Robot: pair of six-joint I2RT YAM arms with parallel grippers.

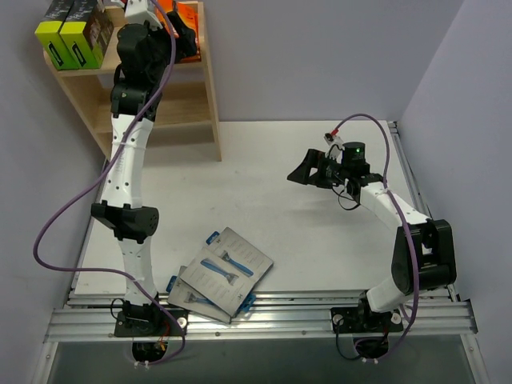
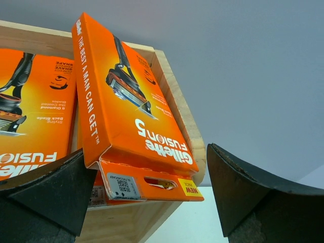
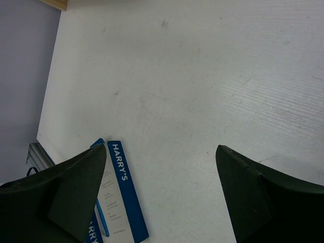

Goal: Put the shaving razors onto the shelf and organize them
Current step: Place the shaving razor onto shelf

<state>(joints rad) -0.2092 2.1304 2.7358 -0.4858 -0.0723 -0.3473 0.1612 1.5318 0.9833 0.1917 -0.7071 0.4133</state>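
1. Shaving razors: orange packs (image 2: 126, 101) sit on the shelf's (image 1: 210, 88) top tier, right of the black-and-lime boxes (image 1: 70, 36). Grey cards (image 1: 228, 268) lie on the near counter (image 1: 280, 152).
2. Left pincer (image 2: 146, 152): jaws wide apart, flanking one pack's end and clamping nothing.
3. Right pincer (image 3: 161, 148): jaws apart, empty, above the counter.

Gillette Fusion5 on orange pack (image 2: 126, 116), HARRY'S on grey card (image 3: 121, 197)
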